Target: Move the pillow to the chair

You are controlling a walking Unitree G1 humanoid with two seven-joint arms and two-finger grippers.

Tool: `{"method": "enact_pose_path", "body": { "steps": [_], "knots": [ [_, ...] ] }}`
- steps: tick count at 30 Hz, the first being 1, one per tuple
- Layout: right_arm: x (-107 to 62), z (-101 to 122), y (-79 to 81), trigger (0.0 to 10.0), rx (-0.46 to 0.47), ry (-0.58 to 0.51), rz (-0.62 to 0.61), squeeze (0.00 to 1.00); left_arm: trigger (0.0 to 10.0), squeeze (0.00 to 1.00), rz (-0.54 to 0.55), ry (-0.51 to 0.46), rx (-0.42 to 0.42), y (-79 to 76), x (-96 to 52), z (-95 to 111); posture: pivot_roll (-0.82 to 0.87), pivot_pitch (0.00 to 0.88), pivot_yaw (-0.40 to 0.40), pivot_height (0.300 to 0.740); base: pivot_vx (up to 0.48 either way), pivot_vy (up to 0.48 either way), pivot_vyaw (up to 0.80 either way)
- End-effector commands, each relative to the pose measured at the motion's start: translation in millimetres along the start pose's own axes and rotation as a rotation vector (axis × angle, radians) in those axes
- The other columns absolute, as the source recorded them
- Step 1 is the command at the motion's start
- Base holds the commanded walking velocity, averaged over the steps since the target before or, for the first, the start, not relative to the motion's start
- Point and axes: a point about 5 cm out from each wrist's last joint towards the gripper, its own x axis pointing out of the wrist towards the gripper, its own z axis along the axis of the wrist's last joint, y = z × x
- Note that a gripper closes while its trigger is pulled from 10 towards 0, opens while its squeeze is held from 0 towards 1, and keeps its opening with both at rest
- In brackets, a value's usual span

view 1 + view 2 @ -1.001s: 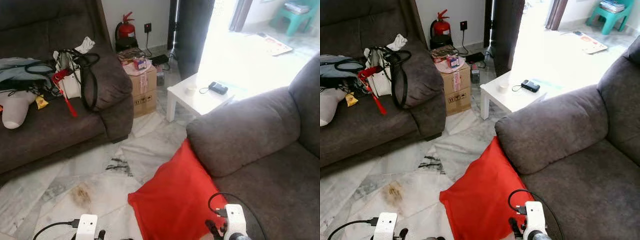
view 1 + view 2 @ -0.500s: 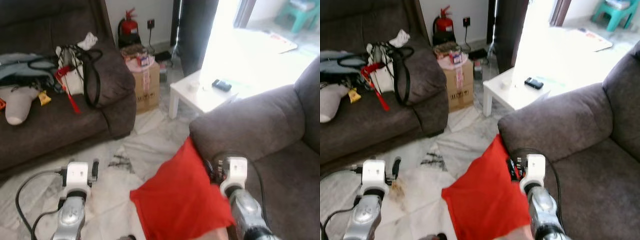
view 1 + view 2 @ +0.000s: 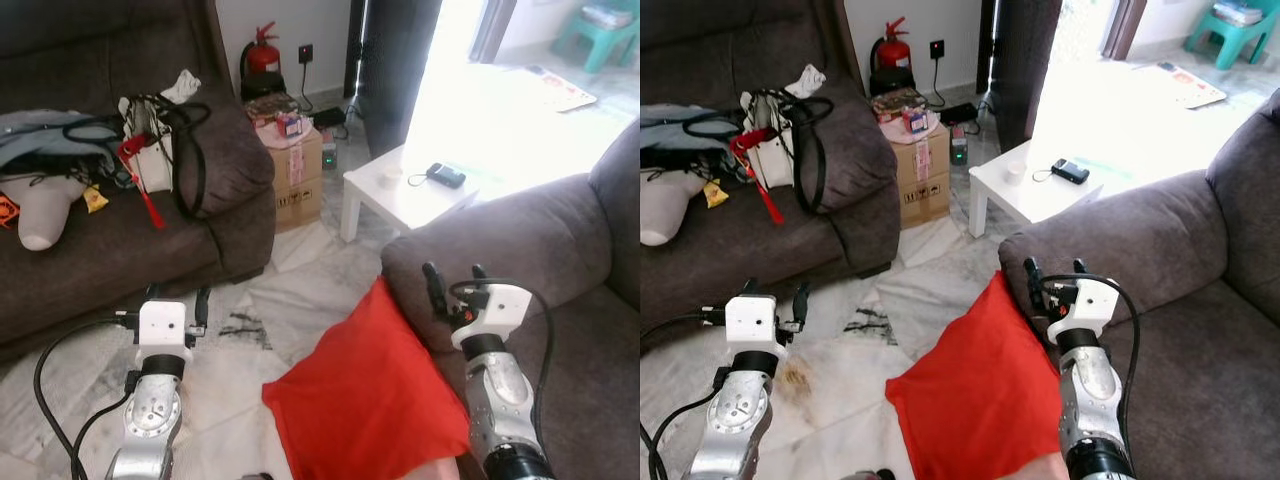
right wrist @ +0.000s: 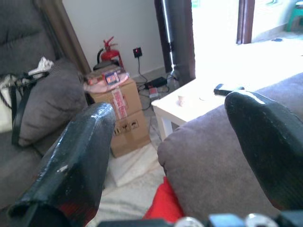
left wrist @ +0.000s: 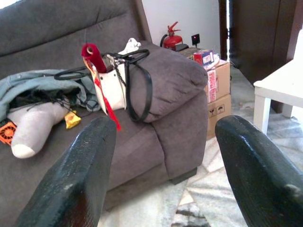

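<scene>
pillow: red pillow (image 3: 375, 390) leans on the front of the grey armchair (image 3: 560, 300), lower edge on the marble floor (image 3: 250, 320), upper corner against the armrest (image 3: 490, 245). Not on the seat yet.
right gripper: right gripper (image 3: 452, 288) hovers at the pillow's upper corner, just in front of the armrest; fingers apart, nothing between them. Its wrist view looks over the armrest toward the white side table (image 4: 189, 101).
left gripper: left gripper (image 3: 177, 300) is over bare floor, well apart from the pillow's left side; fingers spread, empty. Its wrist view points at the grey sofa (image 5: 156, 94) and the handbag (image 5: 116, 82), not the pillow.
step: approach and grasp, by my read. No contact on either side yet.
how: bring the left arm in and down to the pillow's free left edge, right to the corner by the armrest, then squeeze from both sides. Soft item, so bite deep into the fabric, not just the seam.
lift: needs to clear the seat front, then go right onto the seat cushion (image 3: 590, 380).
risk: right fingers snagging the armrest upholstery; pillow sagging out of a one-sided pinch.
clutter: cardboard box (image 3: 295, 180) and the table are well clear of the path.
</scene>
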Motion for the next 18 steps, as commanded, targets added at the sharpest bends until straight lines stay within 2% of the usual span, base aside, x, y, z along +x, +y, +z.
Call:
{"method": "enact_pose_path", "body": {
  "steps": [1,9,18],
  "knots": [
    [-1.5,-1,2.1,10.0,0.01,0.003,-0.01,0.0,10.0,0.0,-0.013,-0.012,0.009,1.6,5.5,5,0.07,0.0,0.039,0.74,0.0,0.0,0.0],
    [7.2,6,13.0,10.0,0.021,-0.016,0.009,0.0,10.0,0.0,-0.02,-0.007,0.009,-0.6,11.5,8,0.06,0.0,0.034,0.74,0.0,0.0,0.0],
    [7.9,11,11.9,10.0,-0.001,-0.033,0.002,0.0,10.0,0.0,-0.032,0.0,0.018,-1.9,7.1,7,0.06,0.0,0.033,0.74,0.0,0.0,0.0]
  ]
}}
